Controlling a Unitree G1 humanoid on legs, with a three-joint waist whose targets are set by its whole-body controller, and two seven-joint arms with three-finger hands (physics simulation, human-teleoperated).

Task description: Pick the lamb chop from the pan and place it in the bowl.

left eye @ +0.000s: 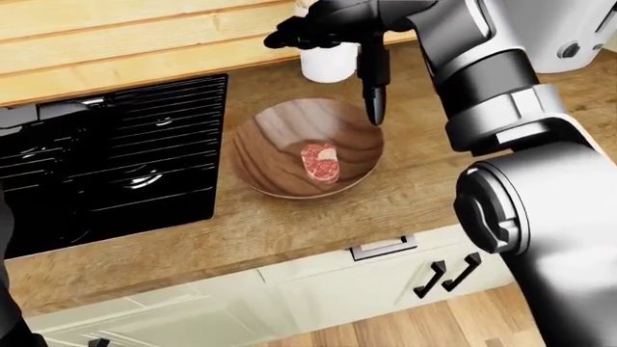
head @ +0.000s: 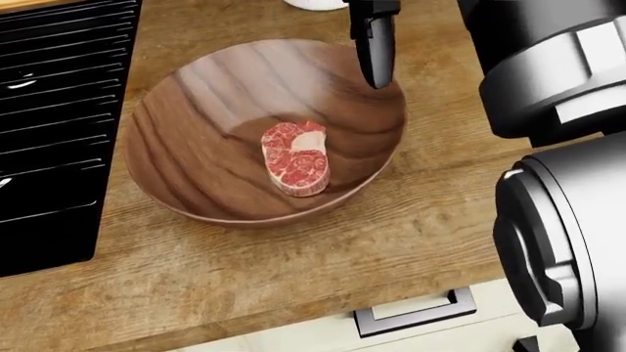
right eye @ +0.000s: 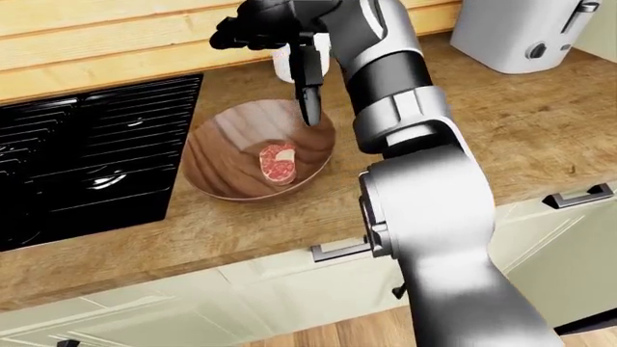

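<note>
Lamb chop (head: 296, 159) is seen lying near the middle of the wooden bowl (head: 196, 95), resting on the bowl's inner floor and untouched by anything. The bowl is set on the wooden surface (head: 293, 257), just beside the black stove (left eye: 106, 159) at its left in the head view. The right robot hand (left eye: 333, 32) is held above the bowl's far rim, empty, its fingers spread apart, with one dark finger (head: 373, 48) pointing down over the rim. A white container (left eye: 328, 63) is seen just beyond the bowl, close under the robot hand. The left robot hand is not shown. The placing is judged done. Risk is judged to lie in the withdrawal: the rim could be clipped by the downward finger and the bowl tipped, or the white container could be knocked.
</note>
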